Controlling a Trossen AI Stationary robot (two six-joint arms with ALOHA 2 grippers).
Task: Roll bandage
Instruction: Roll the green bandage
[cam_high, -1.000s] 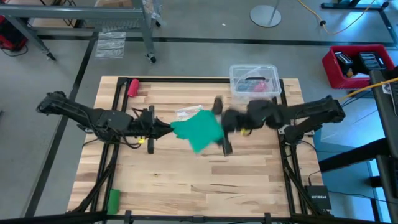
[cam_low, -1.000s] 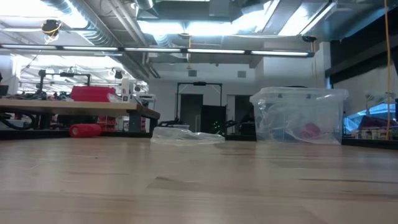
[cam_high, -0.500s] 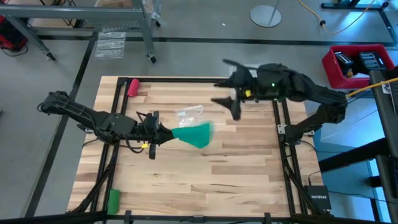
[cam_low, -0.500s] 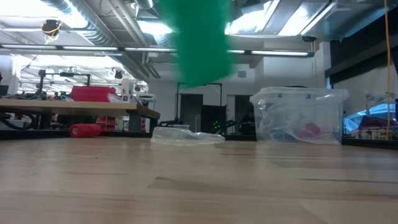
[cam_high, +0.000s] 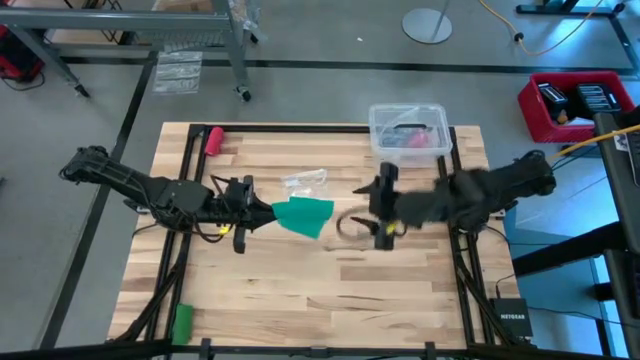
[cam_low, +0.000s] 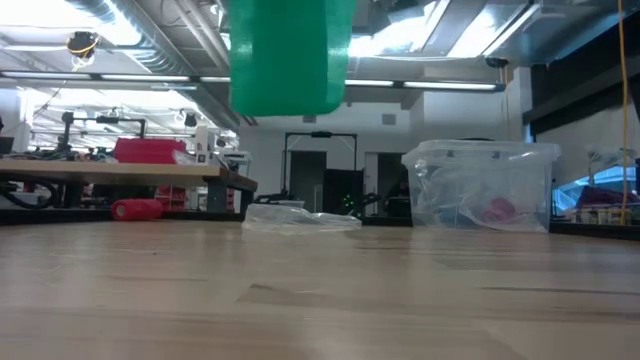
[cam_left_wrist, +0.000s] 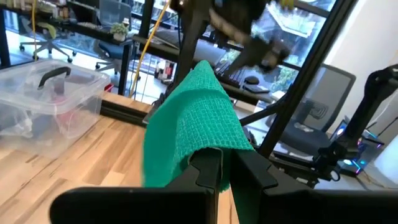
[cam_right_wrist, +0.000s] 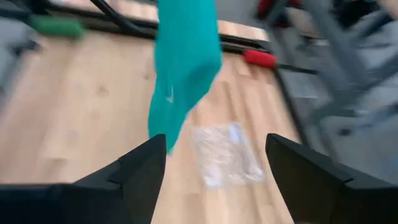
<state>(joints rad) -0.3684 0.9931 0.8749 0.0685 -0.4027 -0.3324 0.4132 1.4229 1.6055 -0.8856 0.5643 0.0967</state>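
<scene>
The teal-green bandage hangs in the air over the middle of the table as a loose flat piece. It also shows in the low view and the right wrist view. My left gripper is shut on the bandage's left end. My right gripper is open and empty. It stands a little to the right of the bandage with its fingers spread wide and pointing at it. My left gripper pinches the bandage's gathered left end between its two fingers. The fingers come in about level from the table's left side. The bandage is lifted clear of the table, spreads out beyond the fingertips and droops below them, slack.
A clear lidded plastic box stands at the far right. A crumpled clear wrapper lies just beyond the bandage. A pink-red roll lies at the far left and a small bright-green roll at the near left corner.
My right gripper, which was at the bandage's right edge, swung up toward the far edge over the box and has come back down to the bandage's right, open. The bandage, spread wider before, now hangs narrower and lower from my left gripper alone.
</scene>
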